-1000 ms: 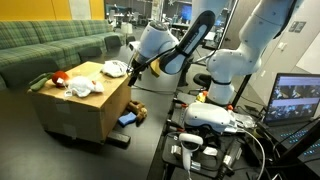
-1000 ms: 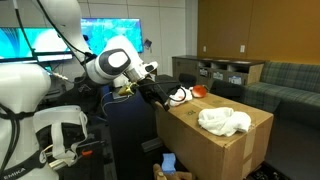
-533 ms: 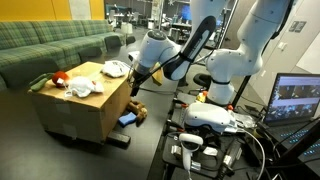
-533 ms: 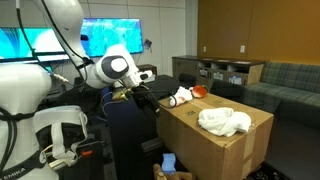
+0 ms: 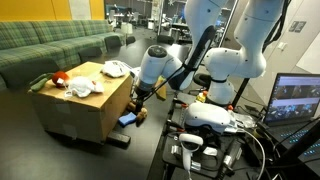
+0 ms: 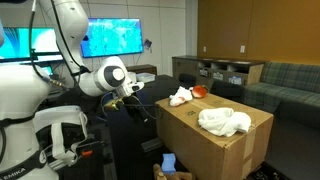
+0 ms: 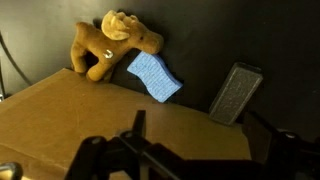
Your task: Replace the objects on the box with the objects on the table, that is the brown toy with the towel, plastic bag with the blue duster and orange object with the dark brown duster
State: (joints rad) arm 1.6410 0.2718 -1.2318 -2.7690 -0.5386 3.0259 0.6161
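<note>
Where the box (image 7: 60,110) edge ends, brown toy (image 7: 112,45) sits beside blue duster (image 7: 155,77).

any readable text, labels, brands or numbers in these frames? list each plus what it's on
Only one word can be read with certainty in any view.
Large tan cardboard box: small dark printed mark on top.
Open laptop screen: picture content, too small to read.
Teal wall monitor: blurred, no words legible.
White robot base: small dark lettering at the frame edge, "EMIKA".

Dim wrist view, bright screen glare
</note>
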